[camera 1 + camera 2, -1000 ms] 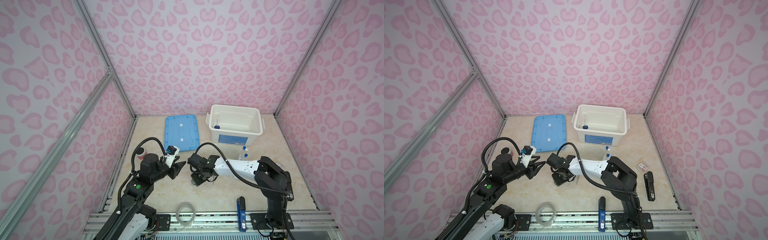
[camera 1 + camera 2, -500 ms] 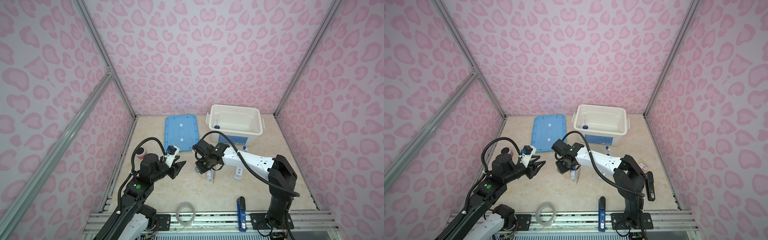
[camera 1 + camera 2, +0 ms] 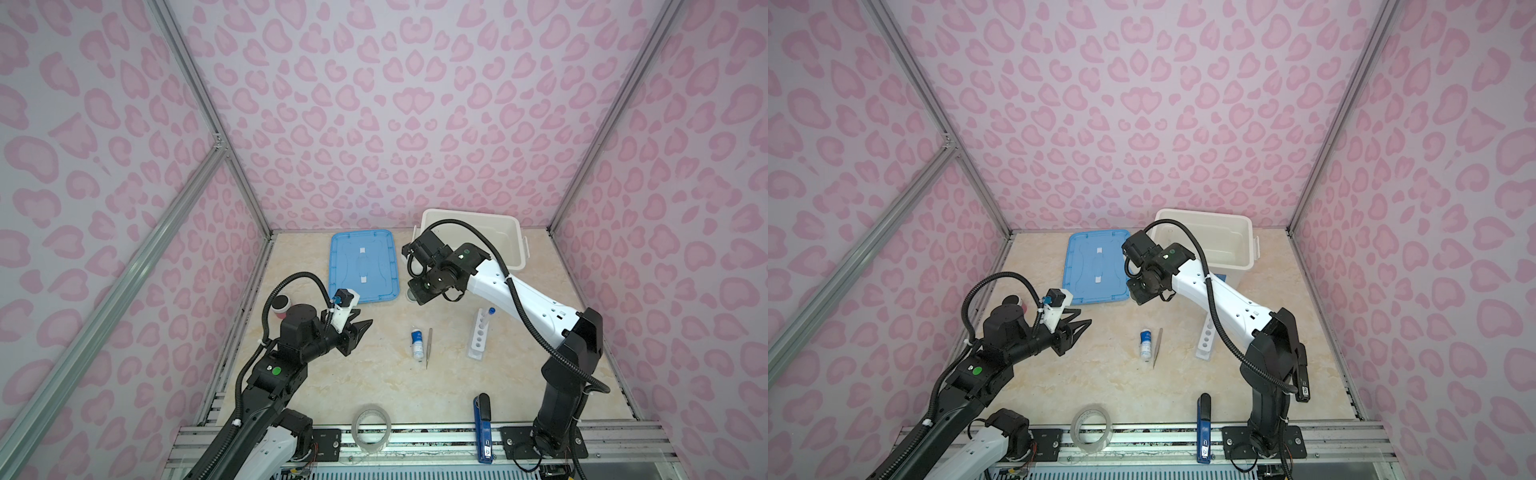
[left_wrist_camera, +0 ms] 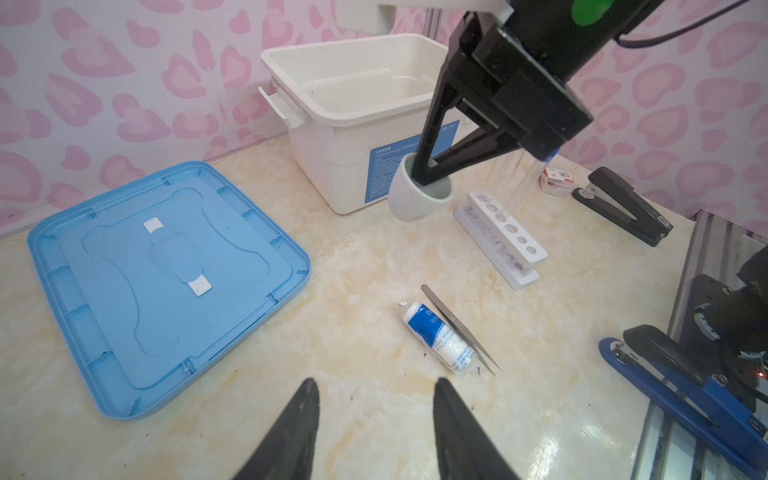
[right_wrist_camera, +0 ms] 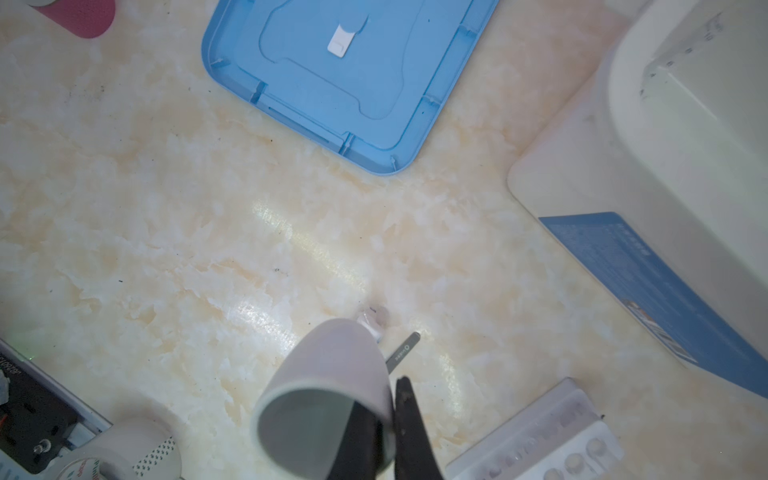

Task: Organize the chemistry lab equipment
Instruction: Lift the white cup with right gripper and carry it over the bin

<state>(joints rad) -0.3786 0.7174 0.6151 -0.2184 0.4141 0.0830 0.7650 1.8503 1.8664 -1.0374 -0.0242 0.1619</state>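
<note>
vs a second ago: right fingers [image 4: 427, 168] are now sitting farther back, off the middle of the counter [image 4: 374, 270], just in front of the white plastic storage bin [image 4: 332, 166]. They're pinching shut on the wall of the small white dish [image 4: 415, 199], one inside and one outside, holding it tilted clear of the surface. The left fingers [image 4: 305, 411] are staying about half open, gripping nothing, near-left. The small blue-labelled white bottle [image 4: 438, 338] and metal tweezers [image 4: 459, 328] are lying side by side mid-counter.
</note>
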